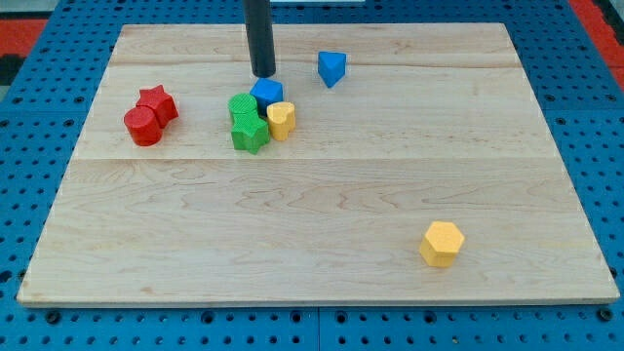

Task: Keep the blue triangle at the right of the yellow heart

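The blue triangle (pixel 331 67) lies near the view's top, right of centre. The yellow heart (pixel 281 120) lies lower and to its left, apart from it. The heart touches a second blue block (pixel 266 95) above it and a green star (pixel 251 133) to its left. My tip (pixel 263 74) stands just above the second blue block, close to or touching its top edge. The tip is left of the blue triangle and above the heart.
A green cylinder (pixel 243 105) sits on the table at the cluster's upper left. A red star (pixel 157 100) and a red cylinder (pixel 143 126) touch each other at the view's left. A yellow hexagon (pixel 441 243) lies at the lower right. The wooden board (pixel 322 273) has blue pegboard around it.
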Tool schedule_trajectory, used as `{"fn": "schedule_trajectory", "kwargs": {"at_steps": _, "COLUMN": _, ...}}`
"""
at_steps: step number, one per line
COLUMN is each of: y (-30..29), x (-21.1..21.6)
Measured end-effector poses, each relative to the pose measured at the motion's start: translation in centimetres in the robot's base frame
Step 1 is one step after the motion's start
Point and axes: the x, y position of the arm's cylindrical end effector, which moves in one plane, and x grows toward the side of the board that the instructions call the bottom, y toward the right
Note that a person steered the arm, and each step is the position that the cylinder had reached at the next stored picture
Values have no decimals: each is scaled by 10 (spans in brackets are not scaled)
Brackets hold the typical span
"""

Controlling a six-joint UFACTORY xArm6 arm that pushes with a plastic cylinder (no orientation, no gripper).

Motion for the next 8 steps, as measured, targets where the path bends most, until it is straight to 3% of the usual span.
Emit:
{"fn": "schedule_trajectory", "kwargs": {"at_steps": 1, "y": 15, "x": -19}}
{"fn": "schedule_trajectory", "kwargs": {"at_steps": 3, "y": 114, "x": -13}}
{"fn": "schedule_trajectory", "kwargs": {"at_steps": 6, "y": 124, "x": 10}}
{"fn": "schedule_trajectory", "kwargs": {"at_steps": 7, "y": 148, "x": -2}}
{"fn": "schedule_trajectory", "kwargs": {"at_steps": 8, "y": 170, "x": 12}}
